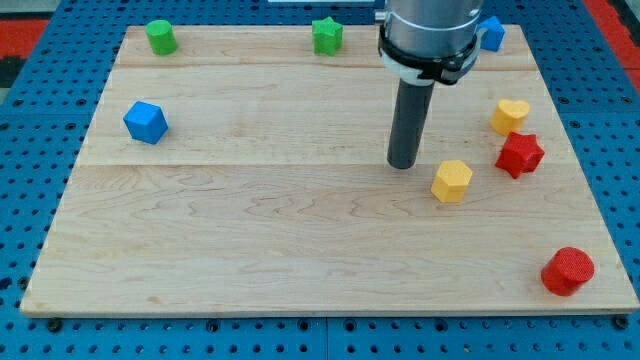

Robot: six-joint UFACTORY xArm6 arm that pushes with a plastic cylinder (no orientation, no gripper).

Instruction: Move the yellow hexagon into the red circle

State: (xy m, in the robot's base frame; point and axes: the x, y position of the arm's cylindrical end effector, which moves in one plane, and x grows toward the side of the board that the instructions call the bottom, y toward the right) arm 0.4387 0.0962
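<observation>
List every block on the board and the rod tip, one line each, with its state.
my tip: on the board, just to the view's left of the yellow hexagon, not touching
yellow hexagon: free, apart from the red circle
red circle: bottom right, alone
red star: beside the yellow heart
yellow heart: right side
blue cube: left side
green cylinder: top left
green star: top edge
blue block: top right, partly hidden

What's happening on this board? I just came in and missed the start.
A robot arm's rod is pushing blocks around a wooden board. My tip sits just to the view's left of the yellow hexagon, slightly above it. The red circle lies apart, near the bottom right corner, so the hexagon has not reached it yet.
</observation>
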